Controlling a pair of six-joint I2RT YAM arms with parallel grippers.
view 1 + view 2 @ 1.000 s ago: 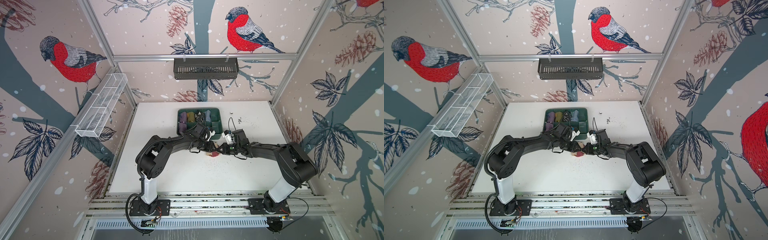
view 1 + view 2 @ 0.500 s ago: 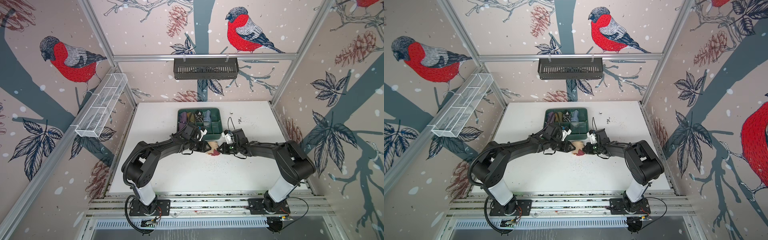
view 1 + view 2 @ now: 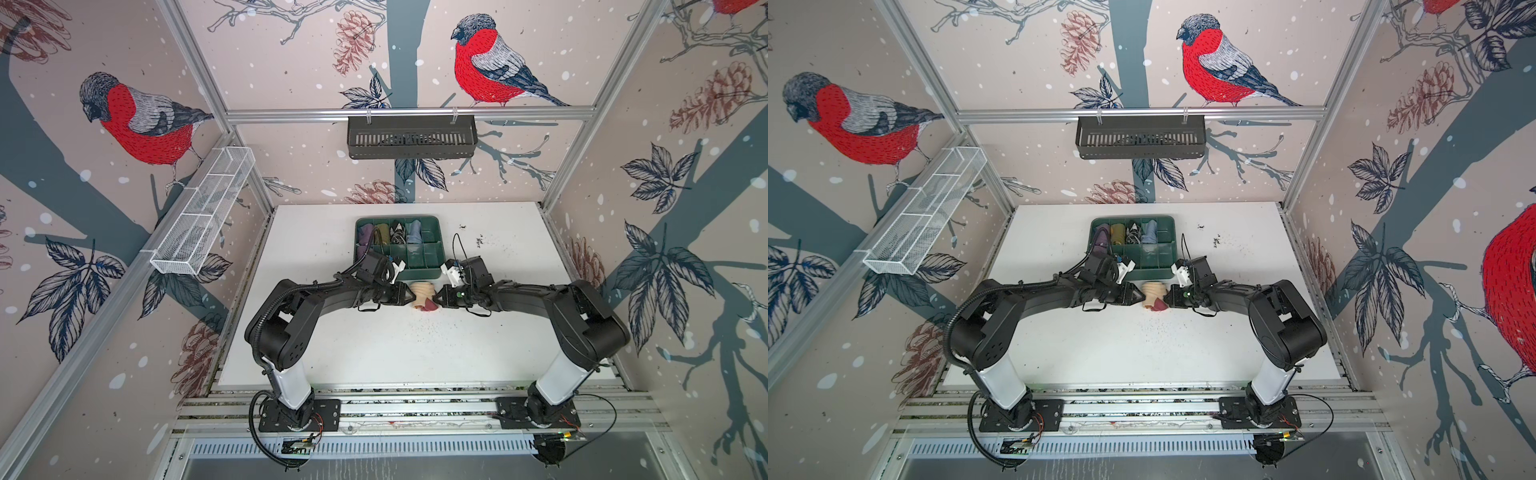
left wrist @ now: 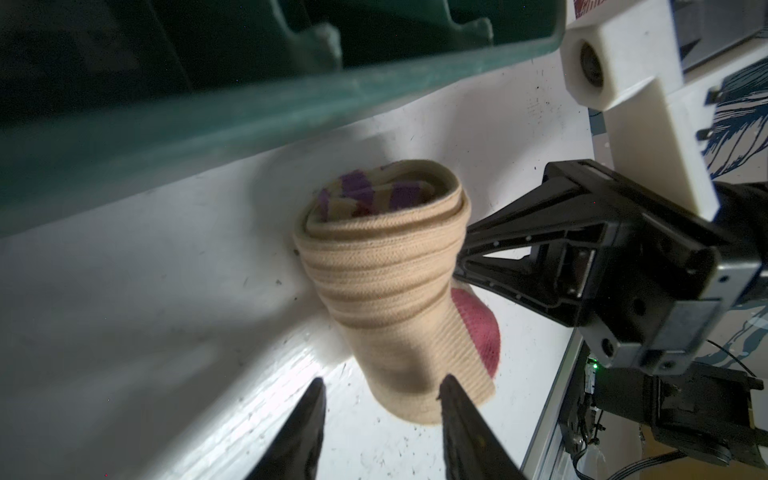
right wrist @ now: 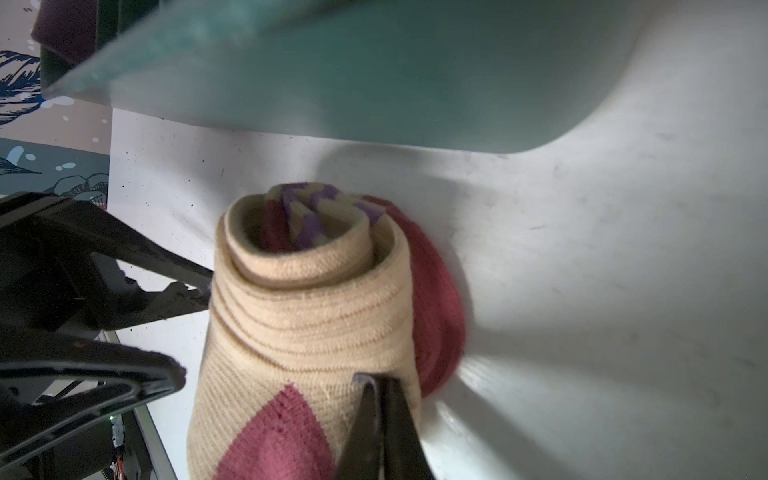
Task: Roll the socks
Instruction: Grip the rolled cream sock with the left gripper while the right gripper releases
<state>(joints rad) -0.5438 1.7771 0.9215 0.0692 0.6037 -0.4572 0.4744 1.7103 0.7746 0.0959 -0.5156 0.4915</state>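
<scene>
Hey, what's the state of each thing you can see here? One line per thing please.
sock roll: rolled up, lying on the table, dark red end sticking out.
left tool: open, beside the roll, not clamping it.
right tool: shut, tips against the roll's side.
green tray: four bundles in the back row, a purple one front left, other visible front slots empty.
white wire basket: looks empty.

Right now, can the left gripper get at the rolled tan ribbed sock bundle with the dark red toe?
Probably yes: the left gripper stands open beside the tan sock bundle, nothing between them; the shut right gripper touches only its opposite side.
</scene>
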